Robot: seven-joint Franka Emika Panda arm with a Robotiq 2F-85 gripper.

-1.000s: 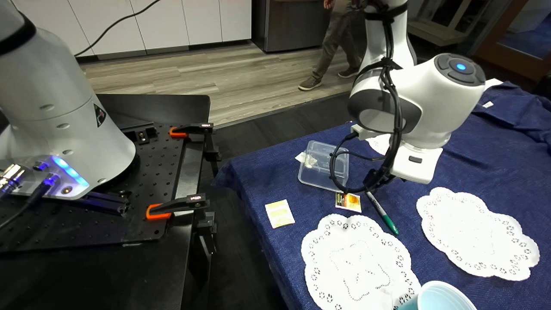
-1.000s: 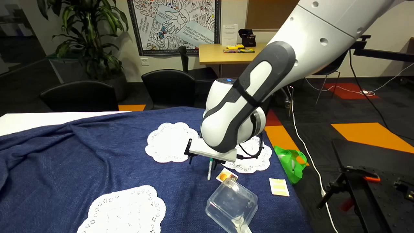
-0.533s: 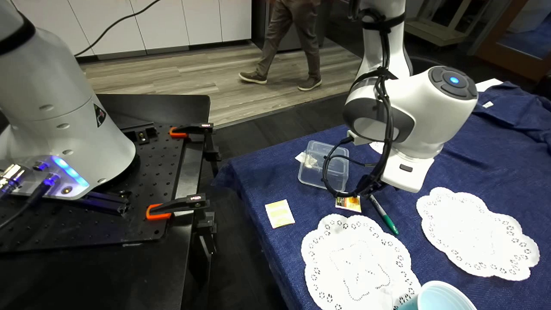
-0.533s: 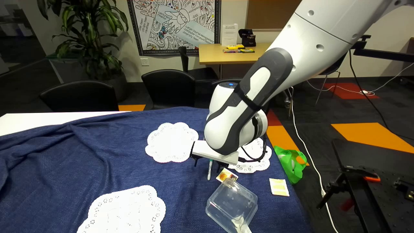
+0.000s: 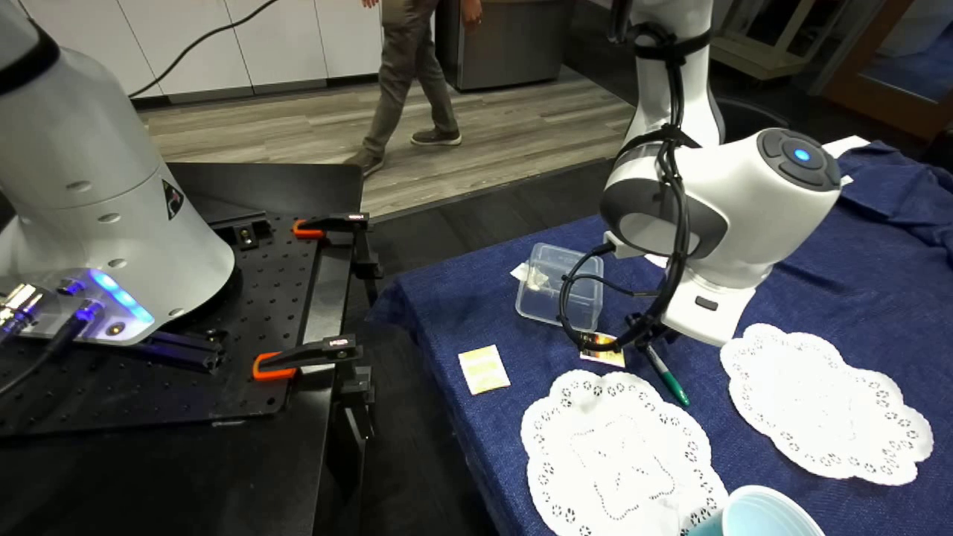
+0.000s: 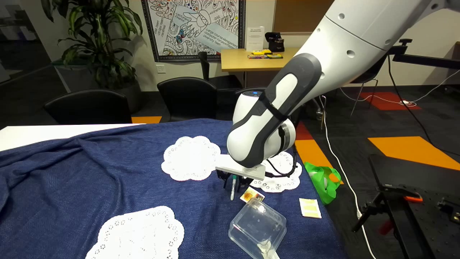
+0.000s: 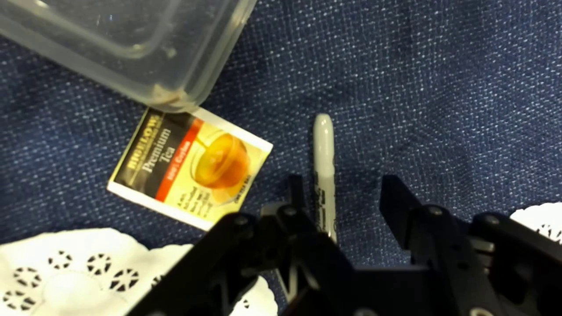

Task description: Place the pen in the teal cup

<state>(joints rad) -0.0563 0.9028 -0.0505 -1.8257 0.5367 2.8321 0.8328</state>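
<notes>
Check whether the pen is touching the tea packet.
Apart. In the wrist view, a strip of blue cloth shows between the pen and the nearest corner of the tea packet.

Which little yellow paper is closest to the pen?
The tea packet picturing an orange drink, right beside the pen; the pale yellow one lies farther away.
</notes>
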